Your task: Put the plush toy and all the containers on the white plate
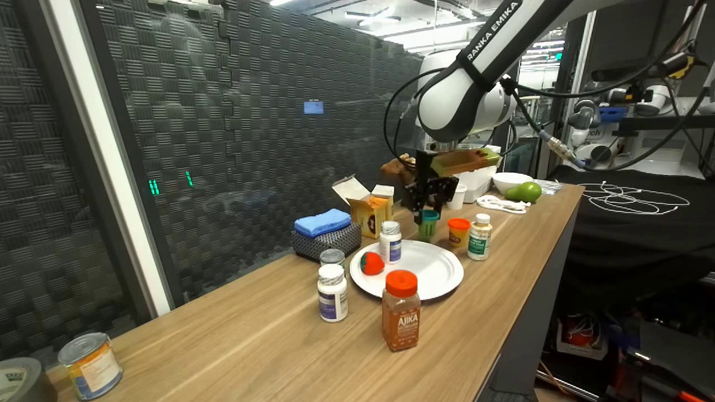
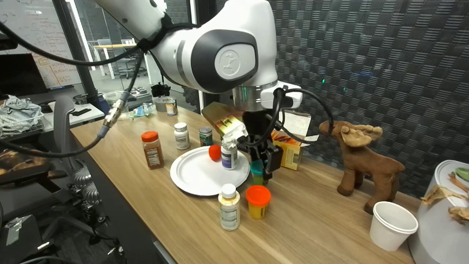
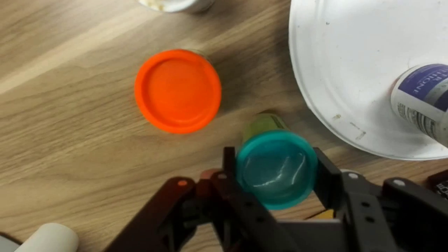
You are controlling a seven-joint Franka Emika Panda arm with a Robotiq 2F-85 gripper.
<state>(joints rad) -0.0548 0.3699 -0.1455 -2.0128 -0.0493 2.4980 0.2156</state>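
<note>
I work in what looks like a robotics lab with office fittings: around me are another white-and-grey jointed robot arm (image 1: pixel 652 101), a broad red-scribbled whiteboard (image 2: pixel 55 51), a flat black monitor (image 2: pixel 20 76), a tall grey-backed chair (image 2: pixel 63 124) and, beyond a clear glass partition (image 2: pixel 98 27), a yellow-topped table (image 2: pixel 113 46) with slim white legs.

Dark textured wall panels (image 1: pixel 268 139), wooden table (image 1: pixel 251 346), 1 whiteboard (image 2: pixel 40 18)
</note>
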